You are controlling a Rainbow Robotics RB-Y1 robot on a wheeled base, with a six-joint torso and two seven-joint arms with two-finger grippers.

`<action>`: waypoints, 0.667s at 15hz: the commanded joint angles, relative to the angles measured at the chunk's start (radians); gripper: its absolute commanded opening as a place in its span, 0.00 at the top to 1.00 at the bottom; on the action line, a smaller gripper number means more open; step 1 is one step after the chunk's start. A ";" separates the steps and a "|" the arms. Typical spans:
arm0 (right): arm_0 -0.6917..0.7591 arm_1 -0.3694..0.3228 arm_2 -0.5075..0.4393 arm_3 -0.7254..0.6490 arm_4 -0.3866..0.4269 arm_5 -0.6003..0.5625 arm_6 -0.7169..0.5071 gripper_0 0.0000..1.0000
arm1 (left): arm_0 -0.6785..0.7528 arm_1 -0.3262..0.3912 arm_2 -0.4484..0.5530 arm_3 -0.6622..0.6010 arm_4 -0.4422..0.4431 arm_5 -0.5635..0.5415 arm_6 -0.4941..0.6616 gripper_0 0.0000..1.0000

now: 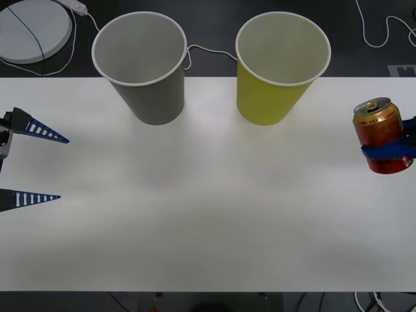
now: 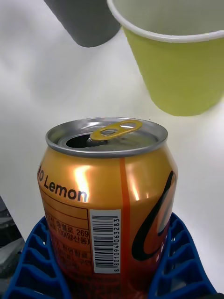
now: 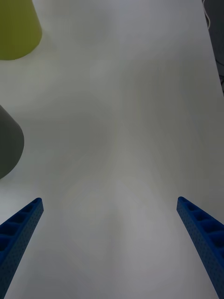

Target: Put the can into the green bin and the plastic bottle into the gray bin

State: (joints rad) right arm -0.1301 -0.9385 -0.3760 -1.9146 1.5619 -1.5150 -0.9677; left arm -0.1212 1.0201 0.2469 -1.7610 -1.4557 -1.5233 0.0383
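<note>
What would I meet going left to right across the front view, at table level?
Left hand, open at the left edge → gray bin → green bin → can, gripped by the right hand.

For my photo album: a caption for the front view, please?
Right hand holds the can beside the green bin.

You have a white table point(image 1: 208, 214) in front of you. On it stand the gray bin point(image 1: 144, 65) and the green bin point(image 1: 276, 68) (side by side, upright, near the far edge).
</note>
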 commanded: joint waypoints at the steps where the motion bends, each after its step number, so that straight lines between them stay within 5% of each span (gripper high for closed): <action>1: -0.092 -0.091 0.009 0.000 -0.005 -0.056 -0.163 1.00 | 0.000 0.000 0.000 0.000 0.000 0.000 0.000 0.00; 4: -0.210 -0.169 0.091 0.000 0.003 -0.056 -0.301 1.00 | 0.000 0.000 0.000 0.000 0.000 0.000 0.000 0.00; 10: -0.595 -0.232 0.414 0.204 0.041 -0.056 -0.316 1.00 | 0.000 0.000 0.000 0.000 0.000 0.000 0.000 0.00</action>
State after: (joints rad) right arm -0.6546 -1.1693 -0.0230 -1.7548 1.5961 -1.5710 -1.2841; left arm -0.1212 1.0201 0.2470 -1.7610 -1.4557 -1.5233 0.0383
